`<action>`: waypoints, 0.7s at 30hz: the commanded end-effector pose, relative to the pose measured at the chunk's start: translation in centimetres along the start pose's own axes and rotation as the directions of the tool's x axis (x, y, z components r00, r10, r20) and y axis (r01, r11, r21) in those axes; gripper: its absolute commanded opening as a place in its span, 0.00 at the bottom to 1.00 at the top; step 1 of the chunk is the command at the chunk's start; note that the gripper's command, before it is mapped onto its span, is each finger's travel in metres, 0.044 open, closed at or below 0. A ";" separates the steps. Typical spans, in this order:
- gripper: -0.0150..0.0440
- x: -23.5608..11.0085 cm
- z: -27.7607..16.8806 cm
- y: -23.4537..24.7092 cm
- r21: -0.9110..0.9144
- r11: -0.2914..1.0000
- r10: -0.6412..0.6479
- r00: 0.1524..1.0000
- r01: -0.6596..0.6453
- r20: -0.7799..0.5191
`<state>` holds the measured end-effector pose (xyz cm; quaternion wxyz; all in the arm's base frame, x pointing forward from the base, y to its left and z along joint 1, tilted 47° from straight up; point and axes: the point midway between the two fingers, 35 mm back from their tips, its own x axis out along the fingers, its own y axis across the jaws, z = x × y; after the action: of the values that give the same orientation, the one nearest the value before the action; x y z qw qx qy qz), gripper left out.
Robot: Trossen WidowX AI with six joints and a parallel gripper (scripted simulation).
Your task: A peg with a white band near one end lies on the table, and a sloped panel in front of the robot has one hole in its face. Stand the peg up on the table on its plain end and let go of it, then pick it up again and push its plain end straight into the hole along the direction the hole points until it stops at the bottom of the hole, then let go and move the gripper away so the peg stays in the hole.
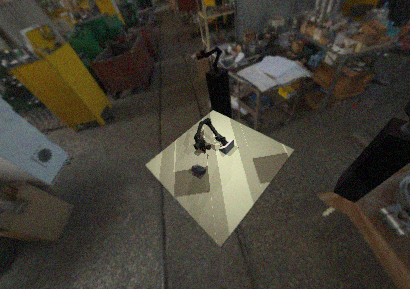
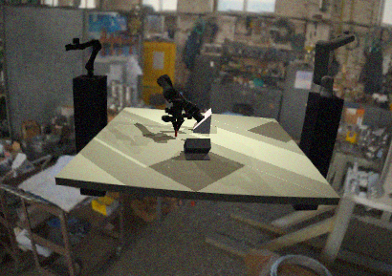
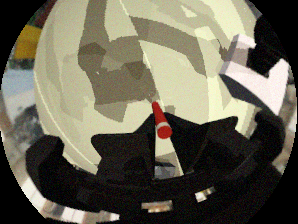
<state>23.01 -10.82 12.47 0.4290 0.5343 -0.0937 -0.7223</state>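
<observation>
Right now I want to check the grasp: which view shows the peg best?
The wrist view: the red peg sits large, clamped in the end effector. The exterior view shows only a thin red sliver under the end effector; in the top view it is too small to tell.

The arm point(image 2: 178, 102) is black throughout, built of slim rounded links with bulkier joint housings; its end link near the frame's upper centre finishes in a rounded cap; the gripper point(image 2: 175, 123) is likewise black, its blocky fingers showing as dark angular shapes low in the wrist view; a curved metallic rim with bright glints edges the bottom there.
</observation>
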 end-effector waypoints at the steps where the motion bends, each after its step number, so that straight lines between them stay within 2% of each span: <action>1: 0.25 -1.5 -0.3 0.2 0.007 1.000 0.000 1.000 0.000 -0.010; 13: 0.25 -6.0 -0.2 -0.1 0.002 1.000 0.005 1.000 -0.005 -0.004; 21: 0.25 -6.3 -0.7 -0.3 -0.010 1.000 0.013 1.000 -0.013 -0.024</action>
<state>23.42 -6.18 16.35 0.4354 0.5341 -0.0915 -0.7188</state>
